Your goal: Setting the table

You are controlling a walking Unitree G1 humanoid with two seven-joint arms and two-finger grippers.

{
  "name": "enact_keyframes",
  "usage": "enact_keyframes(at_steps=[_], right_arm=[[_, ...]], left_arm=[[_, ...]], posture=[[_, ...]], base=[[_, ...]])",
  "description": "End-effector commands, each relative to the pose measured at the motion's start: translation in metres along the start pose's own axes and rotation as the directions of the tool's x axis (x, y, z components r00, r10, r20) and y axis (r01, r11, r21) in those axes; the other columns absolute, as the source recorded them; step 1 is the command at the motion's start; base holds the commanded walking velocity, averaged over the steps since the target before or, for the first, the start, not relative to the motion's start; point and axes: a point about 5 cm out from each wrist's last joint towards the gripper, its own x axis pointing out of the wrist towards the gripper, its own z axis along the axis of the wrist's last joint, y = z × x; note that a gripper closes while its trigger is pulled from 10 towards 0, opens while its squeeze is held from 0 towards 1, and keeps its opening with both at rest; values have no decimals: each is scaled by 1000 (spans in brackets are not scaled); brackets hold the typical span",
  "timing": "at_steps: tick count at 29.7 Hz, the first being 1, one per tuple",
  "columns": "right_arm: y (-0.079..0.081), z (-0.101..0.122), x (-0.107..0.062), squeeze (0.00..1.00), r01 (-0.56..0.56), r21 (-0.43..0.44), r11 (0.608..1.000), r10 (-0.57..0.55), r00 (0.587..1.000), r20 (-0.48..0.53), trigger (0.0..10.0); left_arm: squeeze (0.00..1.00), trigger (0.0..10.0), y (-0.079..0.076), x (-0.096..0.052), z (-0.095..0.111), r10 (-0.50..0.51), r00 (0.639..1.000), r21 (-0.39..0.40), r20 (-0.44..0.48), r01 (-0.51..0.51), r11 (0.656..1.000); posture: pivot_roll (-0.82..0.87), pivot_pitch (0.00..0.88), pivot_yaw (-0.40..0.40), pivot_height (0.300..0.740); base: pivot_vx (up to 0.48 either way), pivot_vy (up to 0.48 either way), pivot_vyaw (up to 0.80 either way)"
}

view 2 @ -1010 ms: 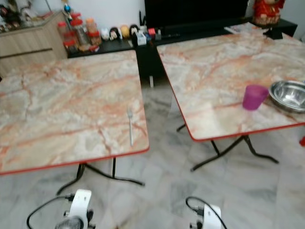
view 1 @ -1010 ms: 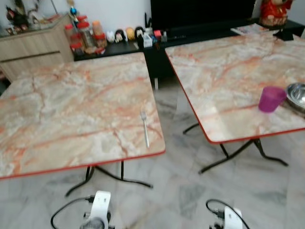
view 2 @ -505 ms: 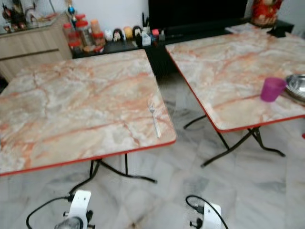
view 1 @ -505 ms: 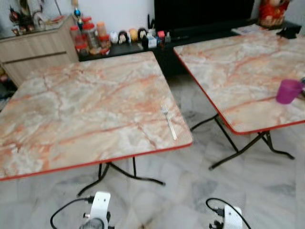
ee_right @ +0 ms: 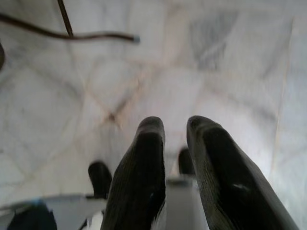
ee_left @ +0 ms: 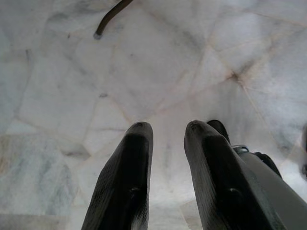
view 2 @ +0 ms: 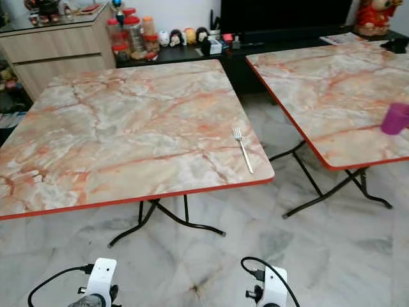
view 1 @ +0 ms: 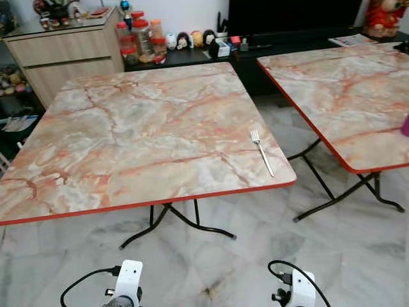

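Observation:
A silver fork [view 1: 261, 152] lies on the left marble table [view 1: 128, 128], close to its right edge, tines pointing away from me. A purple cup [view 2: 395, 118] stands on the right marble table [view 1: 345, 83], at the picture's right border. Both arms hang low in front of me, short of the tables. My left gripper [ee_left: 168, 132] points down at the marble floor, fingers close together with nothing between them. My right gripper [ee_right: 175, 125] hangs the same way over the floor, holding nothing.
A floor gap with black folding legs [view 1: 332, 192] separates the two tables. Behind them stand a wooden cabinet [view 1: 70, 54] and a low black TV bench [view 1: 211, 54] with jars and small figurines. Pale marble floor [view 1: 255, 256] lies between me and the tables.
The whole picture has shifted right and the left table now sits central, so the camera has turned. The steel bowl beside the cup has left the picture. Nothing on the tables moved.

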Motion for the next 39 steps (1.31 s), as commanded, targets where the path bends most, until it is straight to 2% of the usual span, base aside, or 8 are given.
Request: enact_keyframes(at_steps=[1,11,13,16,18,20,33,39], right_arm=[[5,19,3,0,-17,-28,999,19,996,83,10000],[12,65,5,0,-13,-105,994,44,952,304,10000],[19,92,3,0,-30,-101,994,70,901,428,10000],[24,110,-1,0,-42,-106,993,91,856,510,10000],[25,110,-1,0,-41,-107,993,90,853,514,10000],[41,137,-9,0,-91,-135,987,156,766,623,10000],[56,150,-14,0,-117,-155,981,191,719,668,10000],[63,161,-23,0,-82,-234,969,229,656,719,10000]], left_arm=[[0,10000,0,0,2,-3,1000,3,8,3,1000],[0,10000,-1,0,1,-3,1000,-9,7,3,1000],[0,10000,-1,0,1,-1,1000,-16,10,1,1000],[0,10000,0,0,1,-1,1000,-14,8,1,1000],[0,10000,0,0,1,-1,1000,-14,8,1,1000],[0,10000,-1,0,2,-4,1000,-13,11,4,1000],[0,10000,1,0,1,6,1000,-10,14,-6,1000],[0,10000,1,0,1,6,1000,-8,17,-6,1000]], posture=[[-52,0,62,740],[-49,0,59,740],[-55,0,61,740],[-60,0,62,740],[-60,0,62,740],[-63,0,63,740],[-58,0,65,740],[-61,0,61,740]], base=[[0,0,0],[0,0,0],[0,0,0],[0,0,0],[0,0,0],[0,0,0],[0,0,0],[121,0,0]])
